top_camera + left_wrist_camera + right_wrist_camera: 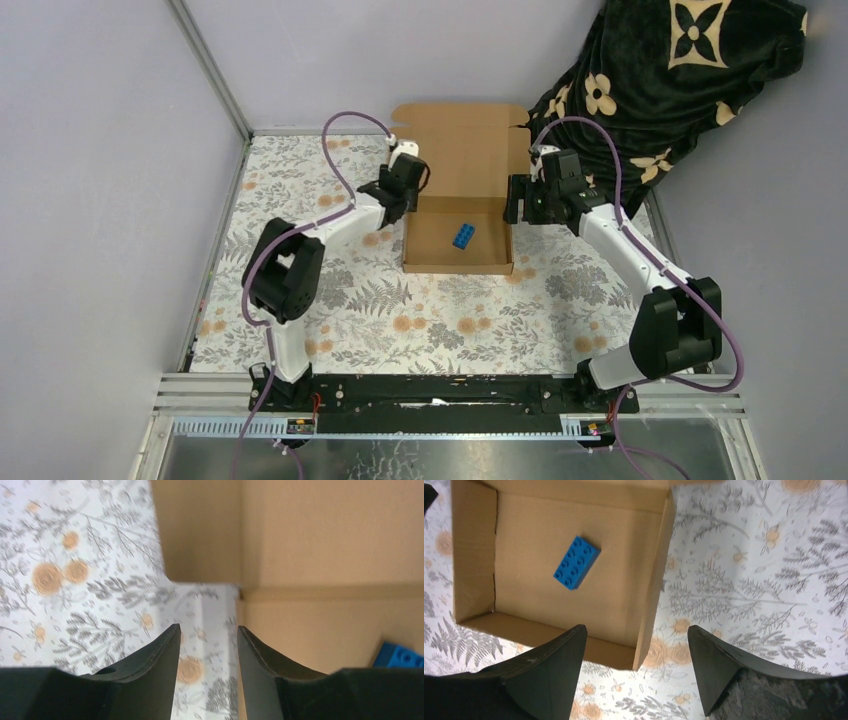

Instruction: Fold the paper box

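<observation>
Paper box sits at the far middle of the flowered cloth, between the two arms. Beside its left wall the left gripper has its fingers parted, with only cloth between them. The brown tray's walls are up, a blue brick lies inside, and the lid is open on the far side. Over the right wall the right gripper is spread wide and empty. Closing the lid seems the step in hand: it needs tipping toward the near side, with the flaps tucked in.

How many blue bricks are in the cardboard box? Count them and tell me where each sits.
1. The blue toy brick lies flat on the floor of the paper box, near the middle, touching no wall. No other shows in any view.
</observation>
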You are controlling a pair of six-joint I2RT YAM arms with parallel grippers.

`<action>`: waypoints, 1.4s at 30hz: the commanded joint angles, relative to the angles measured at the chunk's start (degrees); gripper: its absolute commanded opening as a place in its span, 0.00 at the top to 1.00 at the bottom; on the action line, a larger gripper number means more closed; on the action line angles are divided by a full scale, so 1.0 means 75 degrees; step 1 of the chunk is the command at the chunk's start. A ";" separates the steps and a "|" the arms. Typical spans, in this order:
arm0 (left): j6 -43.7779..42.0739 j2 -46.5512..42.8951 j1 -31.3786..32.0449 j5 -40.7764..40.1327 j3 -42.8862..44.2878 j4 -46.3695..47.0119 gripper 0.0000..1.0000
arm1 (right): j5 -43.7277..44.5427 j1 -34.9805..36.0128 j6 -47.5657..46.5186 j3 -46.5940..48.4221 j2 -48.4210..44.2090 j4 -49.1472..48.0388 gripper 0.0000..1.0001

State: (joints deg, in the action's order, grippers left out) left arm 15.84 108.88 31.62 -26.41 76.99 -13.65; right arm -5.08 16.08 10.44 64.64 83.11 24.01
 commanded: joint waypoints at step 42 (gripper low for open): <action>-0.1128 0.2314 -0.3116 0.6455 0.4096 0.1174 0.34 | -0.3231 -0.2092 0.0550 0.5433 0.5328 -0.3524 0.35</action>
State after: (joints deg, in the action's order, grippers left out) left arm 6.22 124.09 8.75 16.93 106.24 -8.97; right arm -27.16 0.21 13.80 100.49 121.67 -1.93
